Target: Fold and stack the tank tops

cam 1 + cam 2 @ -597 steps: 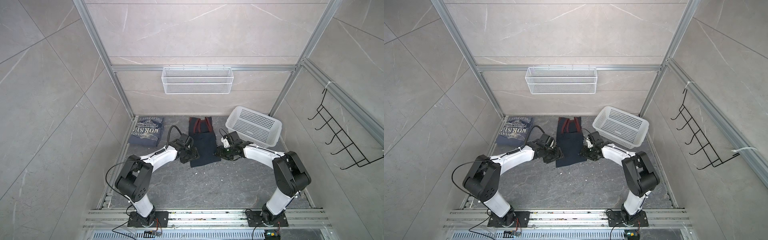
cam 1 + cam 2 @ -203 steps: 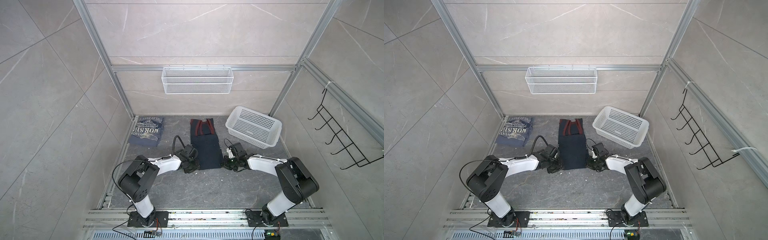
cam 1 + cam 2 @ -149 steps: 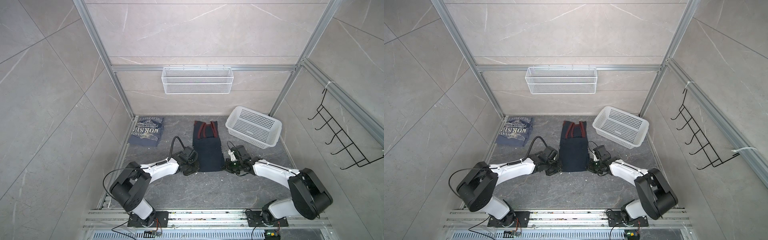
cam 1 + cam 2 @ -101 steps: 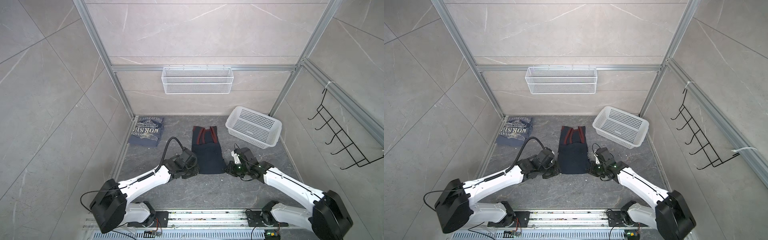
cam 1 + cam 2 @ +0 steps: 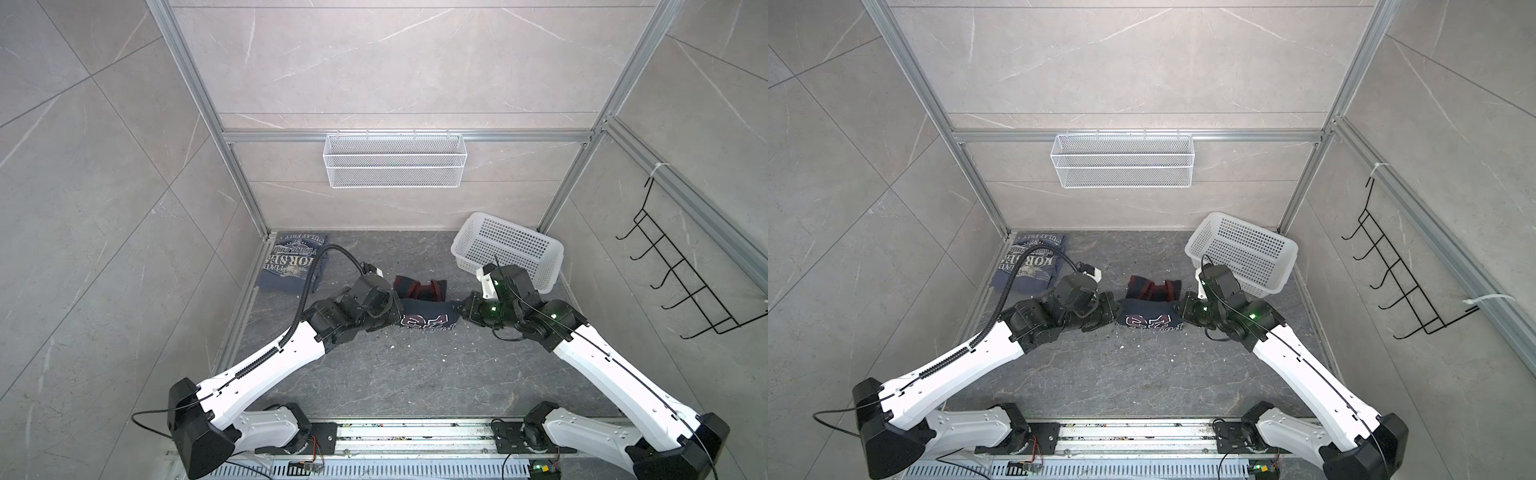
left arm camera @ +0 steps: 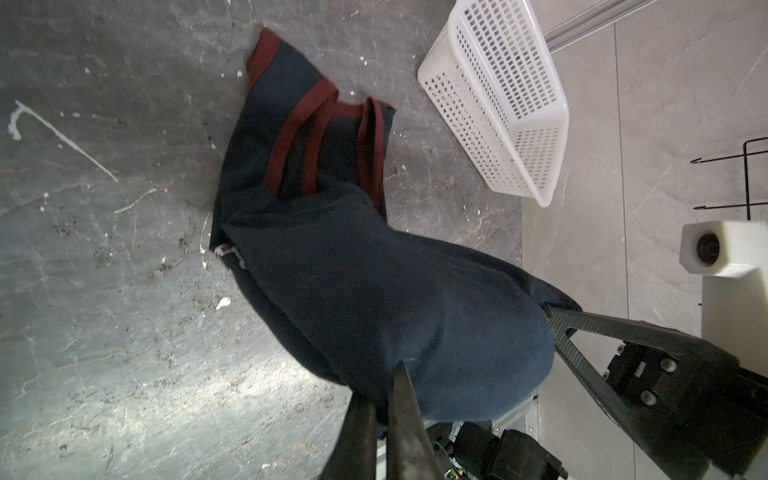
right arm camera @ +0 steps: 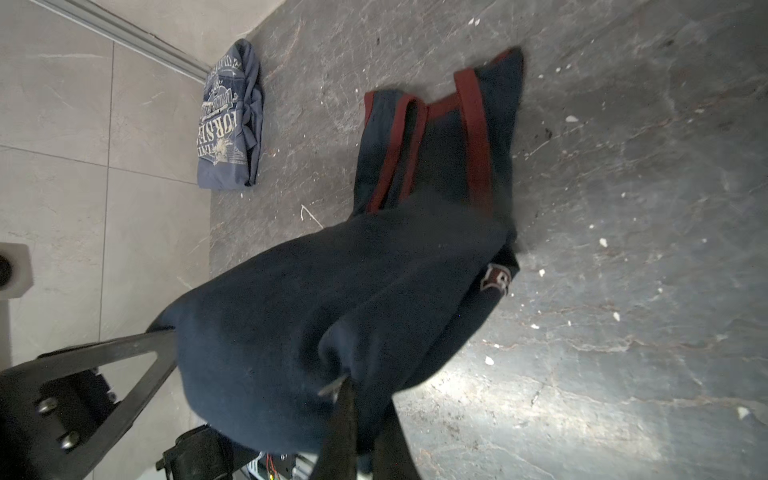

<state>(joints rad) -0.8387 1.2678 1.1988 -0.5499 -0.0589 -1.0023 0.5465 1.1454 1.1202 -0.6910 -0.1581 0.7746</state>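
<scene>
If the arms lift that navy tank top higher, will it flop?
Probably flops: the navy tank top sags between the left gripper and right gripper. Likely light; two pinches carry it. Its maroon straps, lying on the tabletop, may drag.

navy tank top [image 5: 424, 321] | mid-floor; hem lifted toward maroon straps | slate-blue tank top [image 5: 291, 266] | folded; back-left corner

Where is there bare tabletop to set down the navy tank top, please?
Free: the wide tabletop from the navy tank top to the base rail; also the back strip between slate-blue top and white basket. Crowded: mid-table, where left gripper and right gripper pinch it.
</scene>
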